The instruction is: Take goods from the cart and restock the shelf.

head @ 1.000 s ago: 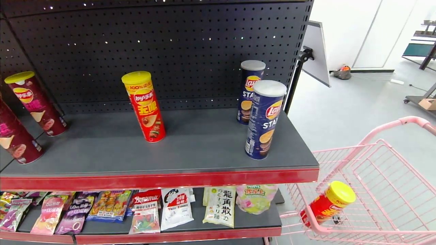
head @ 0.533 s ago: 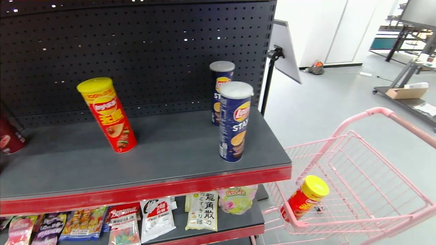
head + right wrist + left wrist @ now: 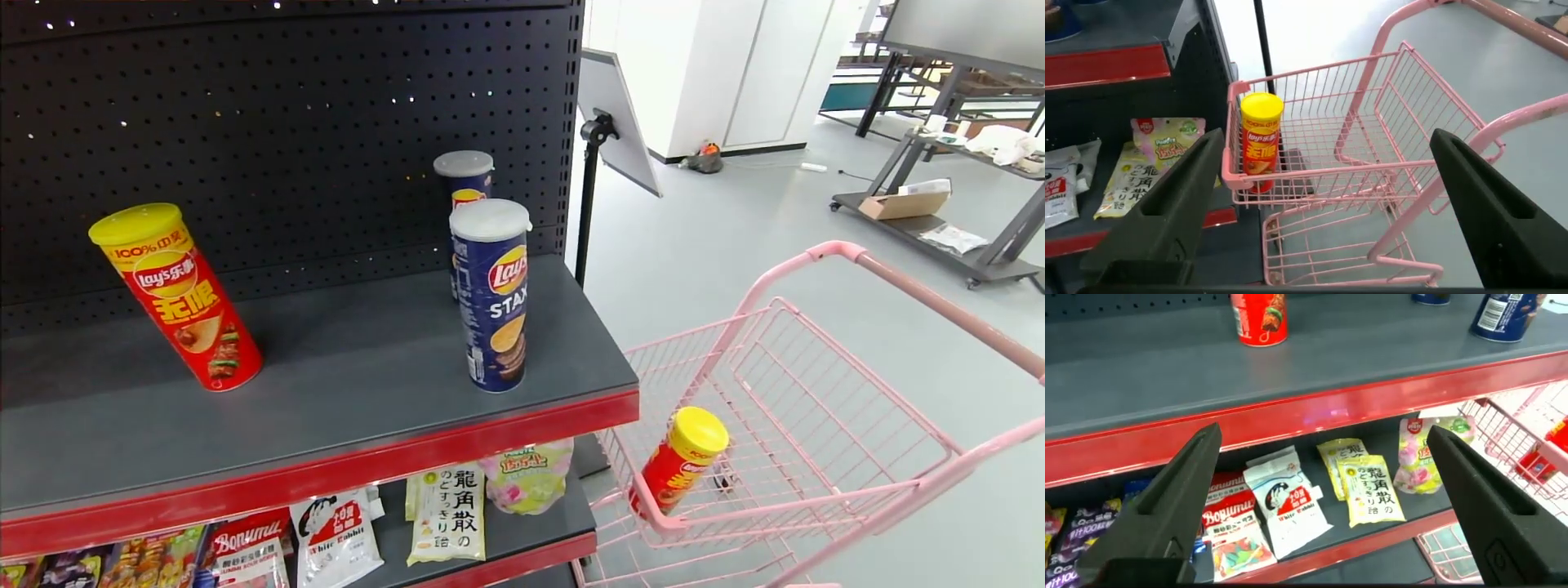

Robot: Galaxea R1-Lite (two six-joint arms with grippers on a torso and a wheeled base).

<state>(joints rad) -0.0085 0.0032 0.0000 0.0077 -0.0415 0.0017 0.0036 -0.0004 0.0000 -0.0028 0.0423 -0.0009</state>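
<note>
Left fingers (image 3: 1167,508) and right fingers (image 3: 1176,204) spread wide, empty — red can (image 3: 682,457) sits in the pink cart (image 3: 824,249).

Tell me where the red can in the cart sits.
Head view, lower right: the red can stands in the corner of the pink cart nearest the shelf, just right of the green snack bag on the lower level.
</note>
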